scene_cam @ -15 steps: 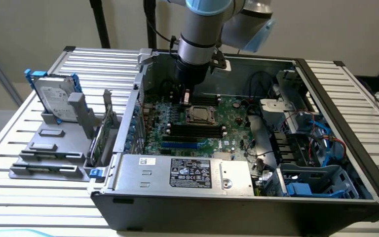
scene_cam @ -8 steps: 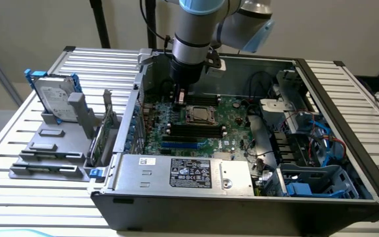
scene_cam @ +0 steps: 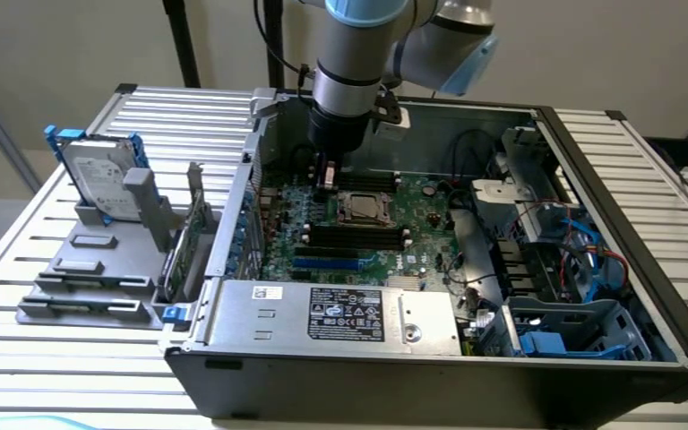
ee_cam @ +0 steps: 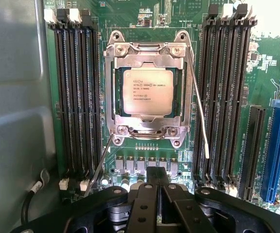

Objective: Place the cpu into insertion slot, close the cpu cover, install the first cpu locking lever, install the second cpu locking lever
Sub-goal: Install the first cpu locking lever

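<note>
Exterior view, left to right: slatted metal table [scene_cam: 15,269]. On it a grey fixture [scene_cam: 87,264] holds a hard drive [scene_cam: 96,170] standing upright in a blue frame. Next is the open computer case [scene_cam: 464,381], with the power supply [scene_cam: 332,313] along the near edge and the green motherboard [scene_cam: 422,202] behind it.

The robot arm [scene_cam: 354,63] comes down into the case. The gripper [scene_cam: 327,177] hangs just above the board, by the socket's corner on the exterior view's left. Its fingers are pressed together with nothing between them. The cpu [scene_cam: 360,208] sits just to the exterior view's right of the gripper, with black memory slots [scene_cam: 344,236] in front of it. At far right are blue drive caddies [scene_cam: 565,339] and loose cables.

Wrist view: the cpu [ee_cam: 148,91] lies flat in the insertion slot [ee_cam: 146,132], metal top up with its print showing. The cpu cover [ee_cam: 149,53] is down over it, framing the chip. One locking lever [ee_cam: 100,165] slants out from the socket corner nearest the gripper, across toward a memory bank. The other locking lever [ee_cam: 200,111] runs down the far side, angling away from the frame with its tip loose over the board. Neither looks hooked down. The gripper [ee_cam: 157,171] is closed and clear of both levers.
</note>
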Tool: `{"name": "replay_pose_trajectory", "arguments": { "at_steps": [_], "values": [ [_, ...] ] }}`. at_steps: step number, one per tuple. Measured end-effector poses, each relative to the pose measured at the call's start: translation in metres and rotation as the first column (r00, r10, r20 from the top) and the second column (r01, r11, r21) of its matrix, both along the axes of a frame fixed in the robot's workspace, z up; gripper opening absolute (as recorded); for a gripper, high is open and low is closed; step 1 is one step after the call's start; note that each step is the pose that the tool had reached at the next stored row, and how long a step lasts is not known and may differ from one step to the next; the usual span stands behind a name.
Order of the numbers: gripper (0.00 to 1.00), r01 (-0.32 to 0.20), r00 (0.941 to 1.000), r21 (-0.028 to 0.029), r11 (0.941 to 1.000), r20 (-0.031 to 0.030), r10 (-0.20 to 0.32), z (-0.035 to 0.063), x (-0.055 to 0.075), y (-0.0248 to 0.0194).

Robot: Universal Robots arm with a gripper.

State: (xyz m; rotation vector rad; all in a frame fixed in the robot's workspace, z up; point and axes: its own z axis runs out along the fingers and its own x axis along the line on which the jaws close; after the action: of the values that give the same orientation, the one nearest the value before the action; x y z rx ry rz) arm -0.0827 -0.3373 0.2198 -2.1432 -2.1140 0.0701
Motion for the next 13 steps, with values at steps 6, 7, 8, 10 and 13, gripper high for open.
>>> {"name": "replay_pose_trajectory", "arguments": {
  "at_steps": [6,7,8,10,13],
  "values": [
    [0.11,0.0,1.0,-0.0001,1.0,0.0,0.0,0.0,0.0,0.0],
    [0.11,0.0,1.0,0.0,1.0,0.0,0.0,0.0,0.0,0.0],
    [0.11,0.0,1.0,-0.0001,1.0,-0.0001,0.0,0.0,0.0,0.0],
    [0.11,0.0,1.0,0.0001,1.0,0.0,0.0,0.0,-0.0006,0.0],
    [0.11,0.0,1.0,0.0056,1.0,0.0,0.0,0.0,-0.0081,0.0]
  ]
}}
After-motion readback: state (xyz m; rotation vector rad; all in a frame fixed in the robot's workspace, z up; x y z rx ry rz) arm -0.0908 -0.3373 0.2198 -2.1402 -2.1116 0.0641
